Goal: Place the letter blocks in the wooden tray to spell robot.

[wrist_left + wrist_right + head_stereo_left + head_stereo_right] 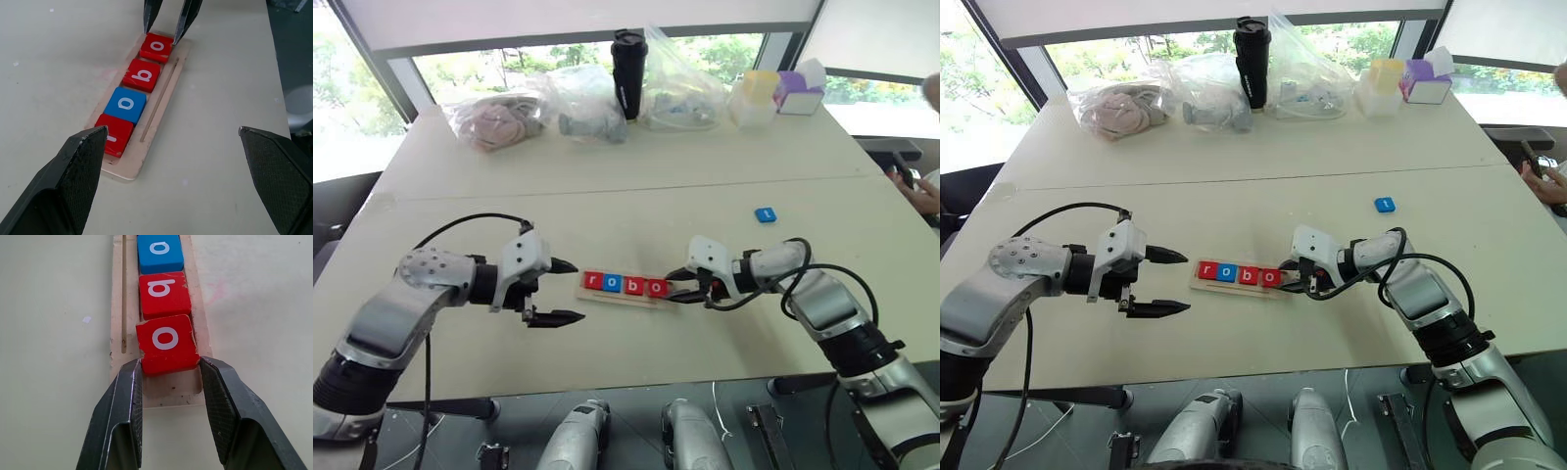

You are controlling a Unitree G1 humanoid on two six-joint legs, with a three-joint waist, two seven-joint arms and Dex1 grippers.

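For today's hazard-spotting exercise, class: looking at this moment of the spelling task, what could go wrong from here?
1. The right tool grips the second red o block, which sits slightly crooked in the wooden tray; releasing it may leave it skewed.
2. Pulling that tool away could drag the tray or nudge the b block.
3. The blue t block lies apart on the table; only a short gap remains for it.

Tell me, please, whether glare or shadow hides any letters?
Left eye view: windows blow out white; left wrist view: the red and blue square letter blocks show no glare; right wrist view: neither does the red o block in the pale wooden tray.
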